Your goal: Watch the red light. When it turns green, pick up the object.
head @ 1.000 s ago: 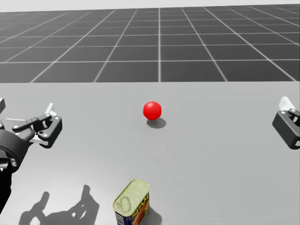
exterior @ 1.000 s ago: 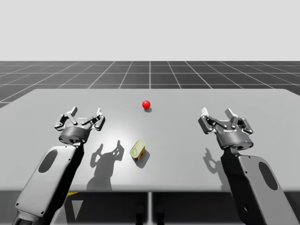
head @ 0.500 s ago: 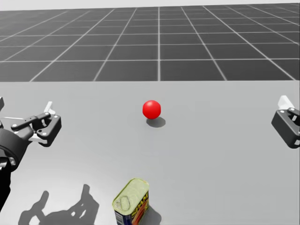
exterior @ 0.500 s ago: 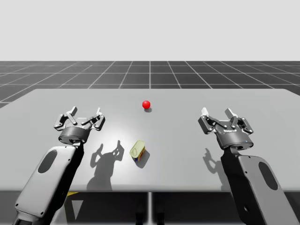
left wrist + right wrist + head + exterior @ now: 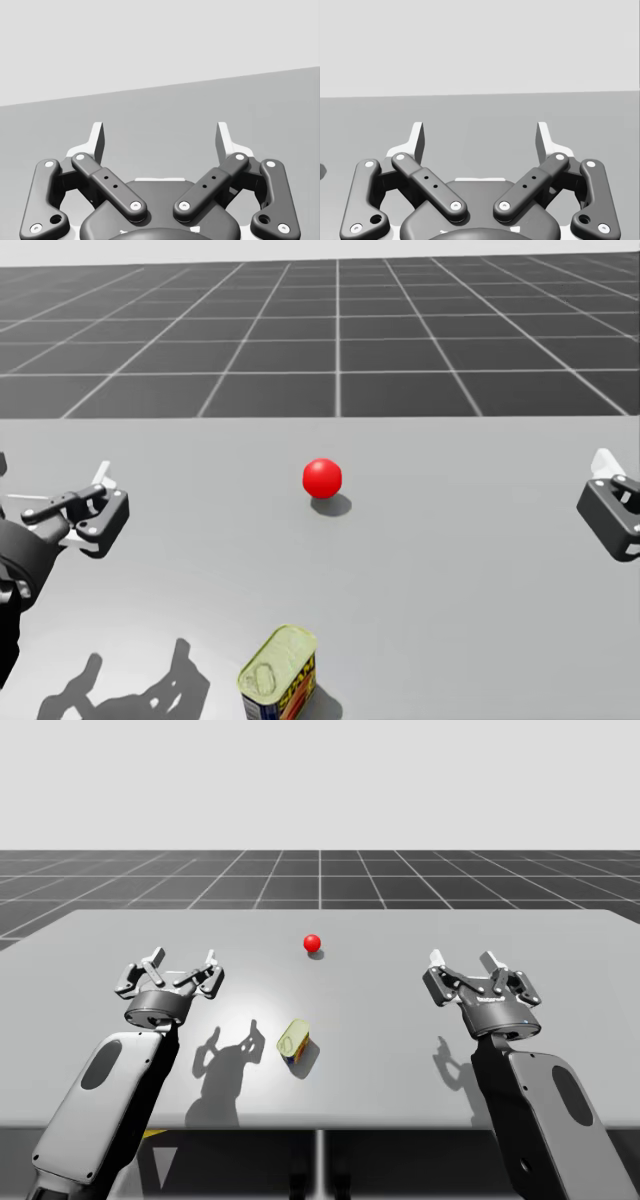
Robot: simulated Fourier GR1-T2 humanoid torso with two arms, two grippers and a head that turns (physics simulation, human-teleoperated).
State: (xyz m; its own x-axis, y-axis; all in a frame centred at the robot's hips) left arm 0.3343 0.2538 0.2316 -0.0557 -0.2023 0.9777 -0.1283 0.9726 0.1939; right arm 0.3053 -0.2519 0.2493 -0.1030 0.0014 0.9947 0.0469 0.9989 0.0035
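The can (image 5: 295, 1042) sits on the counter (image 5: 400, 1020), touched by neither pincer. My left pincer (image 5: 182, 960) hangs to the can's left and a little beyond it. My right pincer (image 5: 462, 960) is off to the can's right, farther from it than the left one. The light (image 5: 312, 942) lies beyond the can, well apart from it, and it is red.

Compared with a second ago, the high view shows the can, the light and both arms where they were, and the light has stayed red. The head view has slid slightly, so my head has turned a touch.

Both forearms rise from the counter's near edge on either side of the can. The pincers are held above the surface, pointing away from me, with shadows beneath. In each wrist view the fingers are spread wide and released.
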